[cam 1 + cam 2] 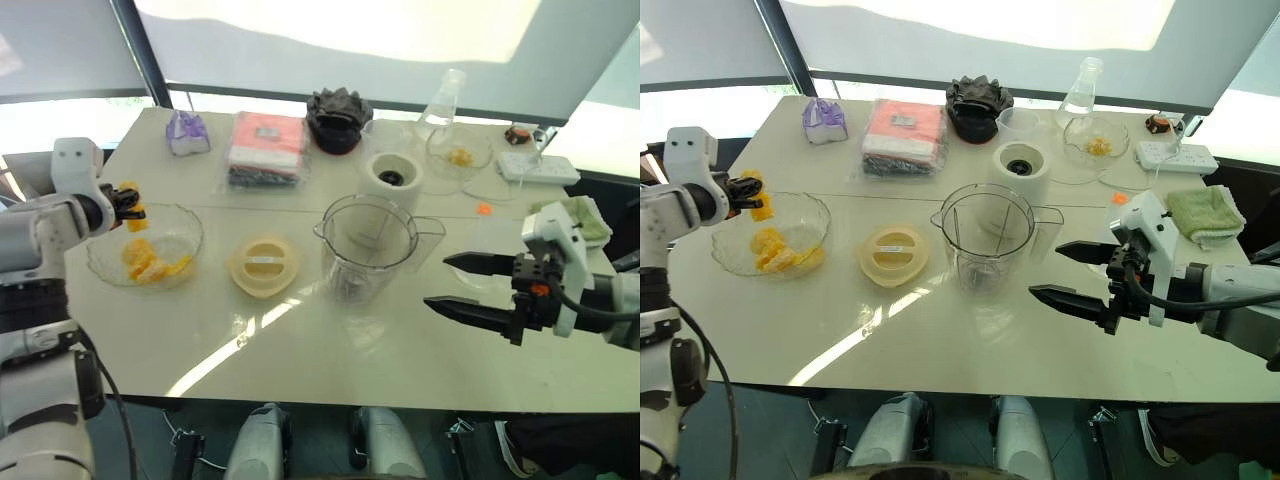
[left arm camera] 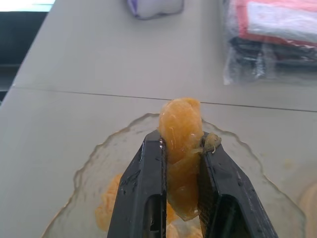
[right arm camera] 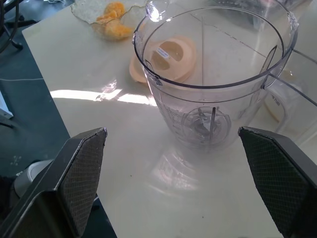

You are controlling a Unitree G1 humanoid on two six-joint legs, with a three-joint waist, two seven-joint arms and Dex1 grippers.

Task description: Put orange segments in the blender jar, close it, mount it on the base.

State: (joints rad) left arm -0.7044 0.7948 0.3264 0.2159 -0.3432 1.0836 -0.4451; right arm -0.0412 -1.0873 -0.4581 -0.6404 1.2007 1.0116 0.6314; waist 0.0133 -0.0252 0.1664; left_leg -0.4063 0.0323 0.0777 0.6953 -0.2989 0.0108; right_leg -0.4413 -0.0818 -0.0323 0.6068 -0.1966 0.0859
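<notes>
While our left gripper (image 2: pixel 181 148) hangs over the glass bowl (image 1: pixel 190 235), its jaws are clamped on one orange segment (image 2: pixel 179 124). The segment's long axis runs along the fingers, and its rounded end pokes out past the tips. More segments lie in the bowl below.

The blender jar (image 1: pixel 368 245) stands upright and open on the tabletop (image 1: pixel 300 350), off to our right of this gripper, with the lid (image 1: pixel 264 266) lying flat between bowl and jar. We judge the carry must cross over the lid. The base (image 1: pixel 391 178) stands just behind the jar.

Our right gripper (image 1: pixel 438 282) is nearer the jar and points at it, jaws wide apart and empty.

The jaws hide the segment's lower part, so we cannot tell how firm the grip is.
</notes>
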